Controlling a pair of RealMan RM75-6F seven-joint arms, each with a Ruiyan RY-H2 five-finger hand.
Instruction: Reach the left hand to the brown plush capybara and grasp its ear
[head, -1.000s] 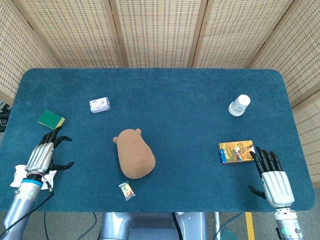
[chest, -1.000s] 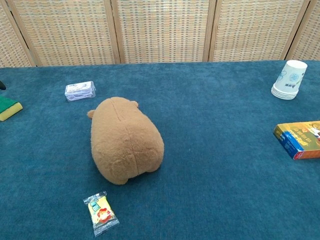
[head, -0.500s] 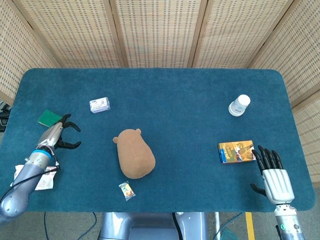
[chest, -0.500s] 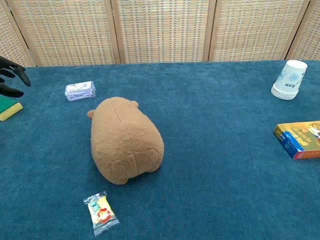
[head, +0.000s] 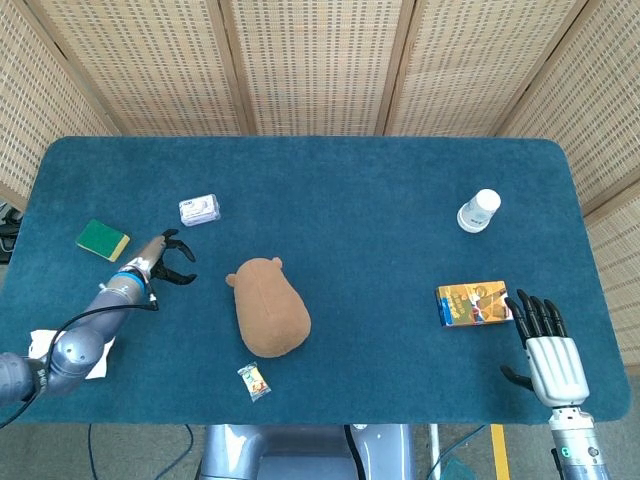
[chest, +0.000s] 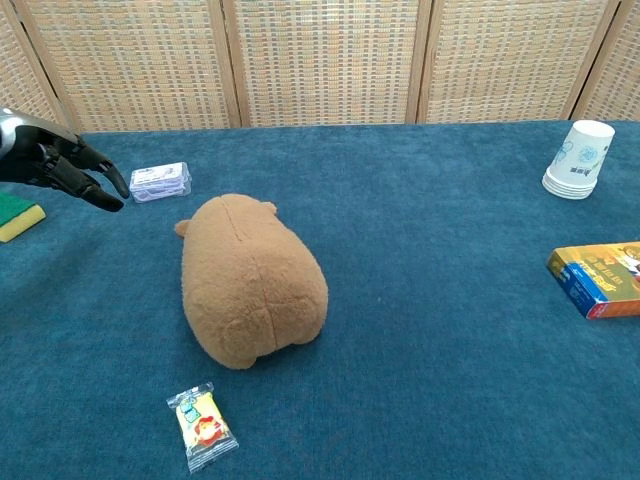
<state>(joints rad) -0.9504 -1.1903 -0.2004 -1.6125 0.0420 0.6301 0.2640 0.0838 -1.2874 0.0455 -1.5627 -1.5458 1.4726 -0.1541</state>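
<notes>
The brown plush capybara (head: 269, 306) lies near the table's middle, its ears (head: 232, 279) at the far end; in the chest view the capybara (chest: 250, 280) shows its back, one ear (chest: 182, 228) at its left. My left hand (head: 165, 260) hovers open to the left of the head, fingers spread and holding nothing; the chest view shows the left hand (chest: 68, 168) at the left edge, a short gap from the ear. My right hand (head: 548, 350) hovers open at the front right, seen only from the head.
A green sponge (head: 102, 239) and a small white packet (head: 199, 209) lie near the left hand. A snack sachet (head: 254, 381) lies in front of the capybara. An orange box (head: 470, 303) and paper cups (head: 479, 211) are on the right. White cloth (head: 60, 350) at the left edge.
My left hand has travelled right and away from the front-left edge, past the sponge, toward the capybara's head. The right hand has hardly moved.
</notes>
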